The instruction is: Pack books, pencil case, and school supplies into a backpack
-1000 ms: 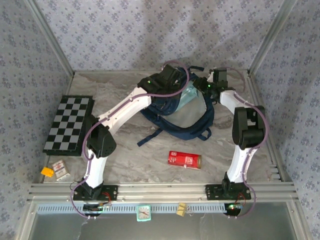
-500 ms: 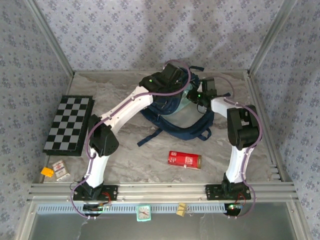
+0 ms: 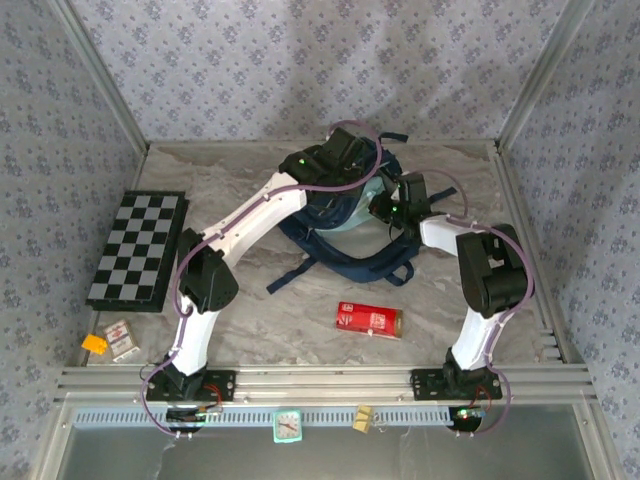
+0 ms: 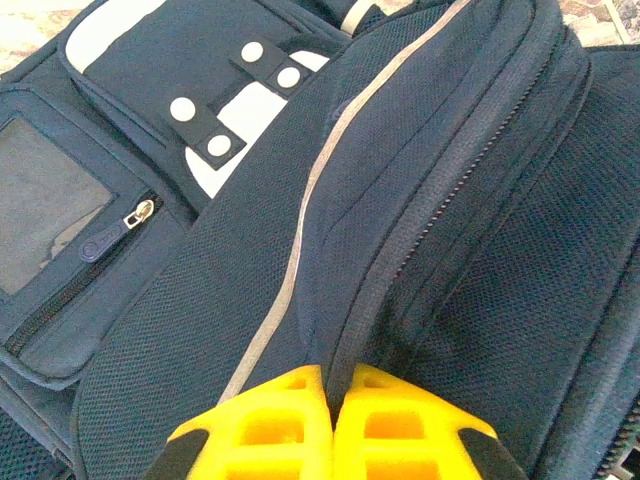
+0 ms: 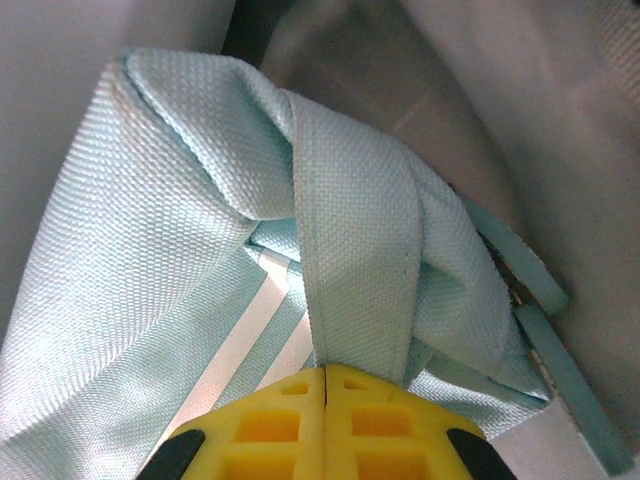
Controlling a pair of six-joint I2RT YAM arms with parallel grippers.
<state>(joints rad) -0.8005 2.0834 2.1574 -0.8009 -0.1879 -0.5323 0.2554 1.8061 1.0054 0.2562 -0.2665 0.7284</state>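
Pencil case (image 5: 200,250) pinched in right hand (image 5: 327,372), fingers pressed together on its folded webbing. The pouch runs away from the fingertips, with grey lining crowding both sides. Left hand (image 4: 330,375) clamped narrow on a ridge of backpack (image 3: 348,252) fabric beside the zip. Backpack lies on desk (image 3: 250,310) under both hands. Red box (image 3: 368,319) sits nearer the bases, long axis crosswise. Chessboard (image 3: 138,248) well left of left hand.

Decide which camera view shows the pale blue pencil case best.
The right wrist view: the pencil case is close up, weave plain, a fold pinched by the right gripper. The top external view gives a small pale patch at the backpack's mouth. The left wrist view faces the backpack's navy outside.
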